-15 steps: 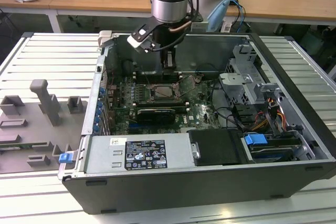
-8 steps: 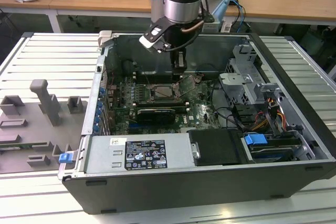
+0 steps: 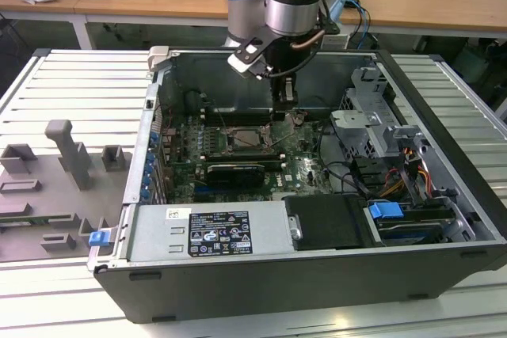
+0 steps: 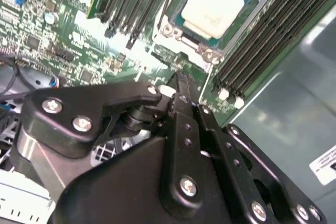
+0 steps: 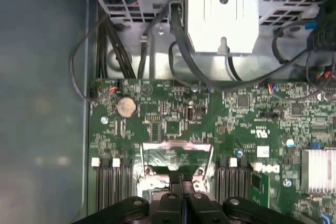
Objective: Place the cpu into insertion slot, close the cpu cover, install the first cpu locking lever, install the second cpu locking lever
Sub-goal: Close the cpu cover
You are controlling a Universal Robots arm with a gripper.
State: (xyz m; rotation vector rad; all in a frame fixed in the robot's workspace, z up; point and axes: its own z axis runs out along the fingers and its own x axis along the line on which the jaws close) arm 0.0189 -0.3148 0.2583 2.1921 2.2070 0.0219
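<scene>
In the exterior view, a white label (image 3: pixel 219 232) with black print lies well apart from the jaws, to their left. The cpu (image 4: pixel 212 6) sits in the insertion slot (image 4: pixel 167 29) just beyond the gripper (image 4: pixel 181 80), whose jaws seem pressed together on nothing.

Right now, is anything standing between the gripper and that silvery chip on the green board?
Nothing visible does. In the second wrist view the cpu sits in the insertion slot, and the gripper hangs beside it with open air between.

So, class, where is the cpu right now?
In the second wrist view, the cpu sits in the insertion slot, between two banks of memory slots.
</scene>
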